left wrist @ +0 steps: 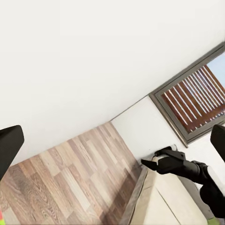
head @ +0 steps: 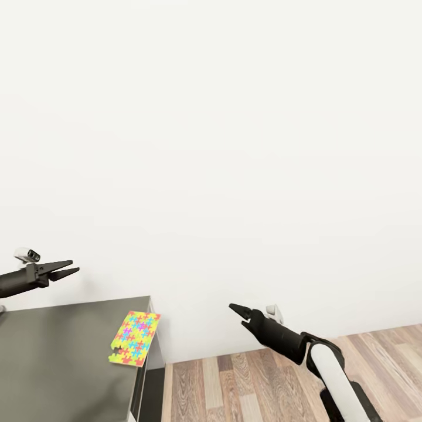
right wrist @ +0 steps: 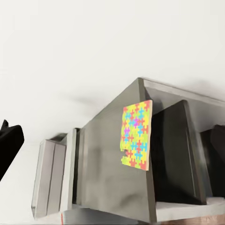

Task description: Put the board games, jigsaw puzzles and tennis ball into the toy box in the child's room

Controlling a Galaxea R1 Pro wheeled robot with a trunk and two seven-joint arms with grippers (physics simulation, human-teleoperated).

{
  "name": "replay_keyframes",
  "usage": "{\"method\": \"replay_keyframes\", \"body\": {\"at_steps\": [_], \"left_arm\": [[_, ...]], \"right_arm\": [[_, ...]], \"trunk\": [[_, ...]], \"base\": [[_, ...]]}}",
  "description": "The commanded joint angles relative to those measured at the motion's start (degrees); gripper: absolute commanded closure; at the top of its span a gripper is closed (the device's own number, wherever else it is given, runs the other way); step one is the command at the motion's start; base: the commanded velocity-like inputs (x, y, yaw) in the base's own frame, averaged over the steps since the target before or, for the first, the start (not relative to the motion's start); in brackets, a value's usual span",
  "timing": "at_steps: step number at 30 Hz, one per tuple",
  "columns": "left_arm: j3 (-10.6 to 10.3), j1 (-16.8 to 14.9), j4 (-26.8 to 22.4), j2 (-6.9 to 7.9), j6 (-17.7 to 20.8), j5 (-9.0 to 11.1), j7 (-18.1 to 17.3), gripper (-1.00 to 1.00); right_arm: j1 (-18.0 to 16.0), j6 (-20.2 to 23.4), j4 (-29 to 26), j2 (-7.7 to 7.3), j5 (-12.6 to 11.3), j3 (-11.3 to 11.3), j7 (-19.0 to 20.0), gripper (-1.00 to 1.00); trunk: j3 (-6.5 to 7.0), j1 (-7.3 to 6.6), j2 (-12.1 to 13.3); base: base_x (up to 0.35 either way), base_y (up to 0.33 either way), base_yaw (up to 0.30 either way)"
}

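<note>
Puzzle (head: 134, 346) flat at the dark cabinet's (head: 58, 363) corner, overhanging the edge. Left fingers (head: 63, 269) wide open above the cabinet, empty. Right fingers (head: 237, 309) apart over the floor (head: 246, 381), holding nothing.

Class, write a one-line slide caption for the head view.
A multicolour flat jigsaw puzzle lies at the dark grey cabinet top's corner, between the raised black left gripper and right gripper.

A jigsaw puzzle (head: 135, 346) lay flat on the cabinet top (head: 58, 363), at its far right corner beside the wall (head: 234, 146). The left gripper (head: 69, 269) hung above the cabinet; the right gripper (head: 235, 309) was over the floor (head: 246, 381), right of the cabinet.
</note>
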Motion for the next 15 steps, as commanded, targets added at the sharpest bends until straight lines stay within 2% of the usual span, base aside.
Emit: {"method": "replay_keyframes", "body": {"at_steps": [1,2,5,6,8,10,15], "left_arm": [[-0.4,-0.1,0.0,0.02,0.6,0.3,-0.2,-1.0],[-0.4,-0.1,-0.1,-0.03,0.6,0.3,-0.2,-1.0],[-0.4,-0.1,-0.1,-0.16,0.6,0.3,-0.2,-1.0],[-0.4,-0.1,-0.1,-0.23,0.6,0.3,-0.2,-1.0],[-0.4,-0.1,-0.1,-0.29,0.6,0.3,-0.2,-1.0],[-0.5,-0.1,-0.1,-0.34,0.6,0.3,-0.2,-1.0],[-0.5,-0.1,-0.2,-0.38,0.6,0.3,-0.2,-1.0]], "right_arm": [[-0.9,0.1,1.3,0.25,-0.1,0.6,-0.1,-1.0],[-3.0,0.0,4.9,0.96,0.0,1.7,-0.2,-1.0],[-6.8,-0.1,11.8,2.24,0.0,3.0,0.0,-1.0],[-8.9,-0.1,16.6,3.0,0.0,3.6,0.1,-1.0],[-10.4,-0.1,20.5,3.52,0.1,4.0,0.4,-1.0],[-11.7,-0.2,23.6,3.73,0.1,4.4,1.5,-1.0],[-12.7,-0.3,24.0,3.68,0.2,4.8,5.2,-1.0]], "trunk": [[-0.25,0.24,-0.5],[-0.4,0.46,-0.9],[-0.89,1.12,-2.1],[-1.07,1.34,-2.5],[-1.41,1.78,-3.3],[-1.77,2.22,-4.1],[-2.66,3.32,-6.1]], "base": [[0.0,0.0,0.022],[0.0,0.0,0.014],[0.0,0.0,0.009],[0.0,0.0,0.005],[0.0,0.0,0.003],[0.0,0.0,0.002],[0.0,0.0,0.0]]}}
